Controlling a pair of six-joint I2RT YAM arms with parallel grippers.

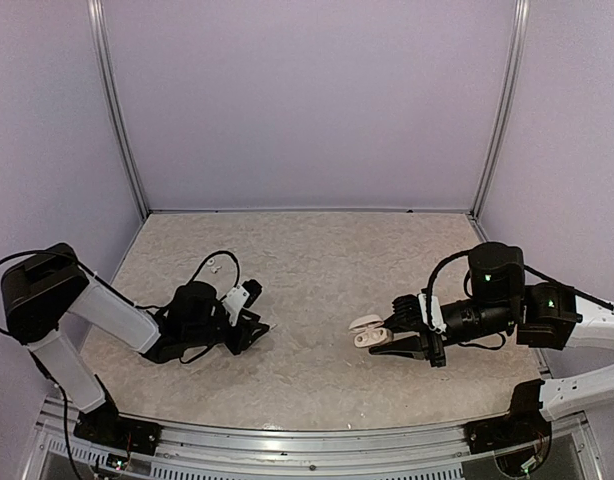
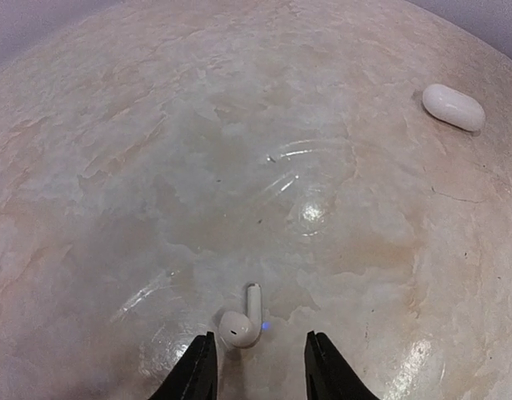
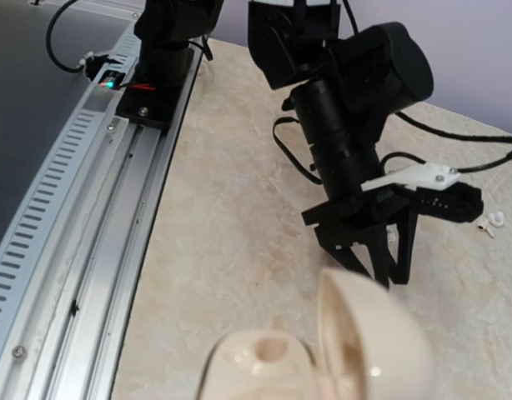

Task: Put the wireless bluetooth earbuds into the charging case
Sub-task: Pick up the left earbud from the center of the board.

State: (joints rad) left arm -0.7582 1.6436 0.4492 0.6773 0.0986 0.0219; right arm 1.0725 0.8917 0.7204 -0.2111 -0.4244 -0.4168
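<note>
One earbud (image 2: 243, 321) lies on the table between my left gripper's (image 2: 256, 337) open fingers, nearer the left finger and touching neither. In the top view that gripper (image 1: 259, 327) is low over the table at the left. The second earbud (image 1: 215, 266) lies behind the left arm and shows in the right wrist view (image 3: 489, 223). My right gripper (image 1: 379, 335) is shut on the charging case (image 1: 366, 330) and holds it well above the table. The case (image 3: 323, 358) is open, lid up, with an empty socket showing. The right fingers are hidden in the wrist view.
A plain white oval object (image 2: 454, 107) shows at the far right of the left wrist view. The metal rail (image 3: 81, 208) runs along the table's near edge. The left arm (image 3: 348, 125) stands beyond the case. Purple walls enclose the table.
</note>
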